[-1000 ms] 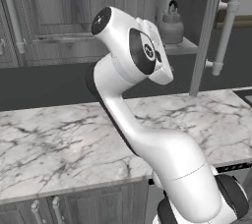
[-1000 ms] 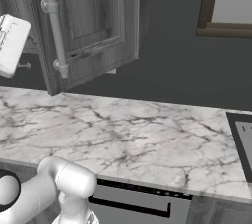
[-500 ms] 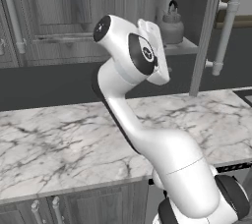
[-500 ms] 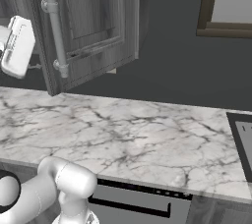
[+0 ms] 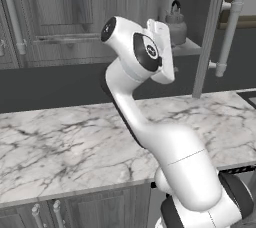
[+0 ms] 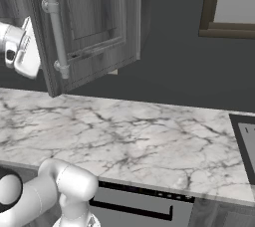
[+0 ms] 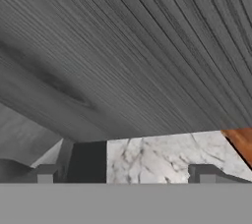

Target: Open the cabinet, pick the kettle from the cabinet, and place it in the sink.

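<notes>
Hand risen toward open cabinet point(image 5: 210, 32) shelf edge; kettle point(image 5: 175, 24) just beyond; jaws wide, holding nothing.

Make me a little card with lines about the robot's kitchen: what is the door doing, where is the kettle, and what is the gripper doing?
cabinet door: open, swung out over the counter, handle facing out
kettle: upright on the cabinet shelf, not held
gripper: open and empty, in front of the open cabinet, short of the kettle
counter: white marble
sink: black basin at the counter's far right
task so far: door opened, kettle not yet picked
</notes>
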Robot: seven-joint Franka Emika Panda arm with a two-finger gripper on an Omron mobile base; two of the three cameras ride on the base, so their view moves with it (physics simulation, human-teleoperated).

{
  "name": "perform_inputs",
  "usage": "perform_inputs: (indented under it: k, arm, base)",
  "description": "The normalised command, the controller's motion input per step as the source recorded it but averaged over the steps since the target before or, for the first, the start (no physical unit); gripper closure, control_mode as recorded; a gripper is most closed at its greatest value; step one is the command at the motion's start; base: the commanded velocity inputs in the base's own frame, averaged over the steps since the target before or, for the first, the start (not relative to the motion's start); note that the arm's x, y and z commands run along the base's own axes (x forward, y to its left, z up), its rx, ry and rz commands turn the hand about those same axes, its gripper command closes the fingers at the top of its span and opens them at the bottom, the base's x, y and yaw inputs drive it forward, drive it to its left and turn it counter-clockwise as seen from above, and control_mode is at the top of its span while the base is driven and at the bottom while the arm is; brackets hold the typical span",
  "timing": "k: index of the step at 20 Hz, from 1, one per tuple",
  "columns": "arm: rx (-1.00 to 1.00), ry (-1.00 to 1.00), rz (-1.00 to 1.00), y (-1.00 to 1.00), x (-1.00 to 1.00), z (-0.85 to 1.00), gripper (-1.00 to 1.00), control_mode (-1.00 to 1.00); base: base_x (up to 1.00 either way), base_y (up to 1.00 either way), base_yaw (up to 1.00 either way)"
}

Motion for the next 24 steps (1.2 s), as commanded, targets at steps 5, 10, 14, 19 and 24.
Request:
perform_inputs:
  k: [5, 10, 14, 19, 24]
  arm:
    - [0.0, 0.0, -0.08, -0.29, 0.01, 0.0, -1.0, -1.0]
    - [0.0, 0.0, -0.08, -0.32, -0.05, 0.0, -1.0, -1.0]
    - [0.0, 0.0, -0.07, -0.35, -0.18, 0.0, -1.0, -1.0]
    - [0.0, 0.0, -0.07, -0.39, -0.18, 0.0, -1.0, -1.0]
    - [0.0, 0.0, -0.1, -0.44, -0.23, 0.0, -1.0, -1.0]
  base:
    - [0.0, 0.0, 0.0]
    - [0.0, 0.0, 0.0]
    - [0.0, 0.0, 0.0]
    - [0.0, 0.0, 0.0]
    - [0.0, 0.0, 0.0]
